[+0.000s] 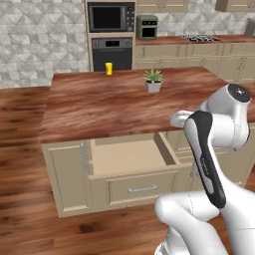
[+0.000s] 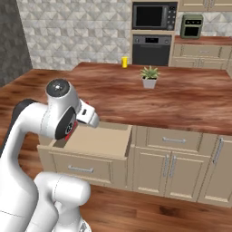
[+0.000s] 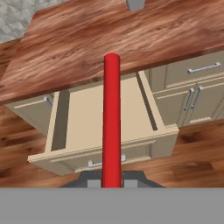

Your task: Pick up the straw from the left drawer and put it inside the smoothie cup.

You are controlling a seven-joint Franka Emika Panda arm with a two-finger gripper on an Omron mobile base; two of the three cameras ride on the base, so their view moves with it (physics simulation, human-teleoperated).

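Wood plank floor (image 1: 30, 219) nearest; above it the left drawer (image 1: 130, 157) stands pulled open, interior bare, under the brown tabletop (image 1: 99, 107). The tool (image 3: 112, 183) is pinched on the straw (image 3: 112, 118), held over the drawer. Farther on the tabletop stands a potted plant (image 1: 153, 79), and the smoothie cup (image 1: 108, 68) sits at the far edge, left of the plant, before the wall ovens (image 1: 111, 35).

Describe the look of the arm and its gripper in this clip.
A glossy white arm of rounded segments, with dark grey joint caps and a black band along one link. The red patch in the right base view is the held straw. The gripper has small dark grey finger tips.
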